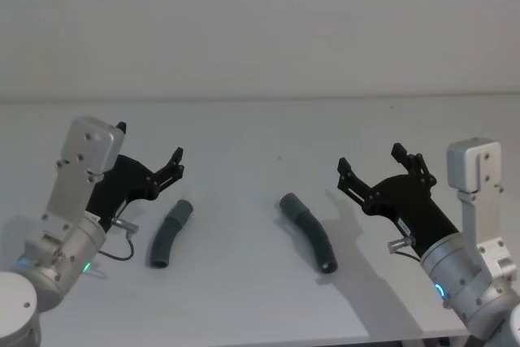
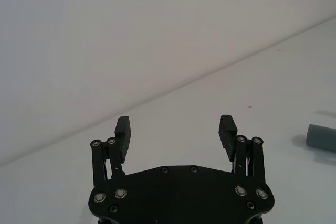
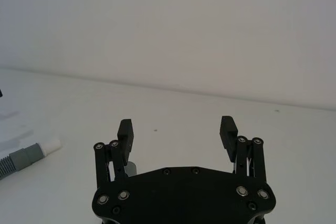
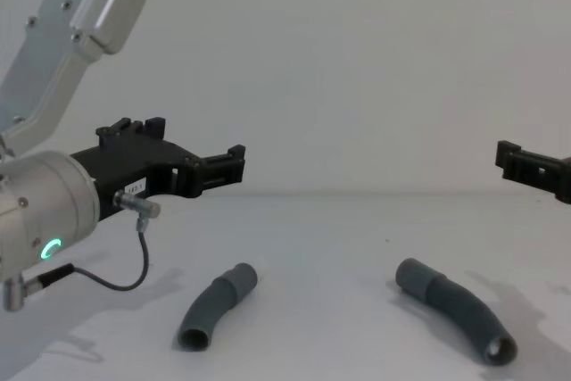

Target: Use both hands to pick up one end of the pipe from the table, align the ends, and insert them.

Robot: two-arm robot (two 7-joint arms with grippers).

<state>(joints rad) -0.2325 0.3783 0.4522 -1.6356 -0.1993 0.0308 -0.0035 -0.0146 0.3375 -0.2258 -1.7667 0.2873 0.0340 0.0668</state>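
Observation:
Two curved dark grey pieces of the pipe lie on the white table (image 1: 244,144). The left piece (image 1: 169,233) (image 4: 217,307) lies just below and in front of my left gripper (image 1: 150,148) (image 2: 175,127) (image 4: 196,144), which hovers open and holds nothing. The right piece (image 1: 309,229) (image 4: 455,310) lies left of my right gripper (image 1: 370,160) (image 3: 176,127) (image 4: 522,165), also open and holding nothing. In the left wrist view a grey cuff (image 2: 321,137) shows at the edge. In the right wrist view a ribbed piece (image 3: 23,157) ends in a short white tip (image 3: 51,145).
A plain pale wall (image 1: 260,22) rises behind the table's far edge. The table's front edge runs close below both arms. A thin cable (image 4: 116,283) hangs from the left wrist near the left piece.

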